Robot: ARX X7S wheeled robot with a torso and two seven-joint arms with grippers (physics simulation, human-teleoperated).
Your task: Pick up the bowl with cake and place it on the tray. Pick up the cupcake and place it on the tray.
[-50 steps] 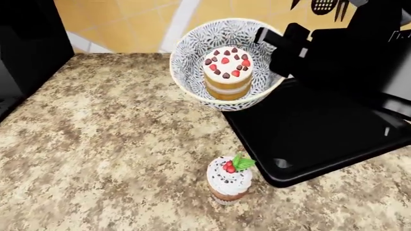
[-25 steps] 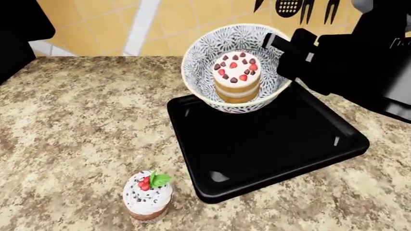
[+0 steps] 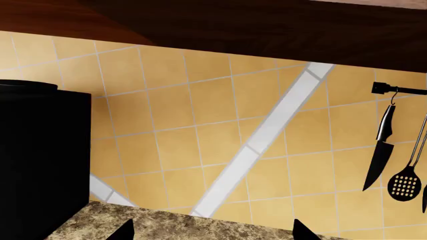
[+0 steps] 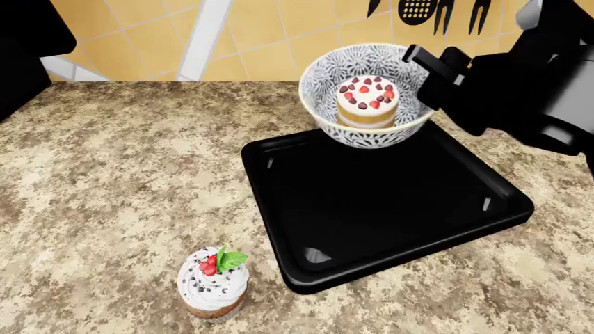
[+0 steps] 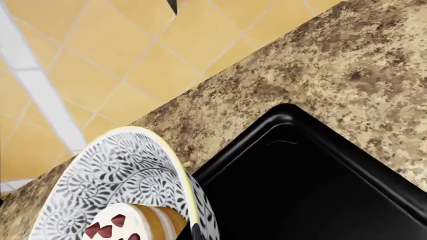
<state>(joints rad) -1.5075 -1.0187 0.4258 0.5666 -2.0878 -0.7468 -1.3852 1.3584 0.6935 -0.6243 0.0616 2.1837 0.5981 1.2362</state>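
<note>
The blue-patterned bowl [image 4: 327,78] holds the berry-topped cake [image 4: 366,97] and hangs over the far edge of the black tray [image 4: 399,209]. My right gripper [image 4: 416,60] is shut on the bowl's right rim. The right wrist view shows the bowl [image 5: 127,170], the cake [image 5: 123,225] and the tray [image 5: 313,185] below, with the right gripper [image 5: 190,231] clamping the rim. The cupcake [image 4: 213,282] stands on the counter near the front, left of the tray. My left gripper [image 3: 213,235] is open and empty, facing the tiled wall.
A speckled granite counter [image 4: 121,181] carries everything. A black appliance [image 4: 23,42] stands at the back left, also seen as the black appliance [image 3: 40,160] in the left wrist view. A knife and spatula [image 3: 393,160] hang on the wall behind the tray.
The right gripper has carried the bowl with cake rightward and farther back, over the tray's far edge. Earlier the head view panned right, bringing the whole tray into view. The cupcake stayed put.
</note>
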